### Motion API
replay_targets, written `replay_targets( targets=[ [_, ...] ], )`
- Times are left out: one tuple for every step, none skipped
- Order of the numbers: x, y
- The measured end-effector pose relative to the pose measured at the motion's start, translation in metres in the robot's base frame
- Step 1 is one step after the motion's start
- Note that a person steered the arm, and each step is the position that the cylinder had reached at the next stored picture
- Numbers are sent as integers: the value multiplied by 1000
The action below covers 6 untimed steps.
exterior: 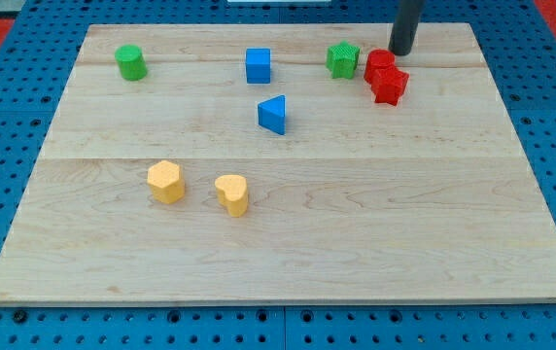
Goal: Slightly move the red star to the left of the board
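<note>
The red star [391, 86] lies near the view's top right of the wooden board [288, 253], touching another red block [378, 63] just above and left of it. My tip [399, 52] stands right beside that upper red block, on its right, and above the red star. A green star-shaped block [342, 59] sits to the left of the red blocks.
A blue cube [258, 65] and a green cylinder [130, 62] lie along the view's top. A blue triangle [273, 114] sits near the middle. Two yellow blocks [165, 181] [231, 193] lie lower left. Blue pegboard surrounds the board.
</note>
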State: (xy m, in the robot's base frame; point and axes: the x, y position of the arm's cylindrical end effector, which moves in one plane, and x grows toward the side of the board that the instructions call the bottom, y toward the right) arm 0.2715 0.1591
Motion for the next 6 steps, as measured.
replay_targets(
  targets=[
    [58,-16],
    [69,-1],
    [56,31],
    [25,42],
    [51,3],
    [100,-21]
  ],
)
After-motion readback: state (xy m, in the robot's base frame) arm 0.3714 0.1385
